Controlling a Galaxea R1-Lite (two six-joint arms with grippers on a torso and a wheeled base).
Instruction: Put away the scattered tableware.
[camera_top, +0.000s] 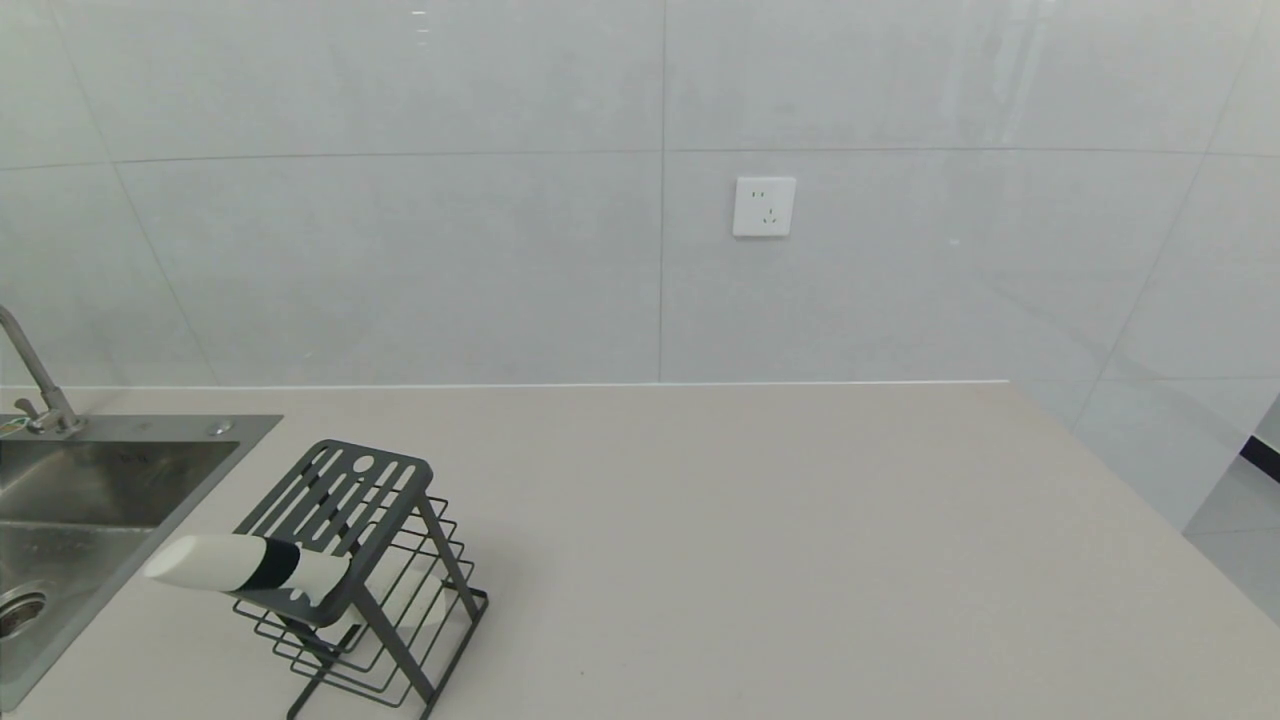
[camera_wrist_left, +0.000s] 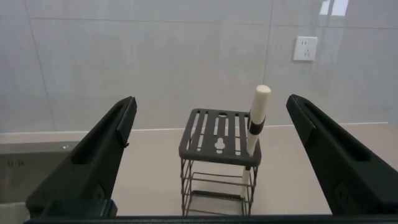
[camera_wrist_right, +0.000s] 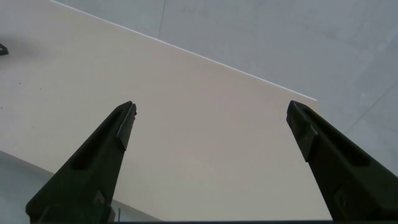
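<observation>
A dark wire knife rack (camera_top: 345, 490) with a slotted top stands on the beige counter (camera_top: 760, 540), near its front left. A knife with a white handle and a black band (camera_top: 235, 563) sits in one slot, its blade hidden inside the rack. In the left wrist view the rack (camera_wrist_left: 217, 134) and the handle (camera_wrist_left: 259, 109) lie ahead of my left gripper (camera_wrist_left: 211, 102), which is open, apart from them and holding nothing. My right gripper (camera_wrist_right: 211, 109) hangs open above bare counter (camera_wrist_right: 205, 143).
A steel sink (camera_top: 90, 480) with a faucet (camera_top: 35, 375) is set into the counter left of the rack. A tiled wall with a white socket (camera_top: 764, 206) backs the counter. The counter ends at the right edge (camera_top: 1130, 490), with floor beyond.
</observation>
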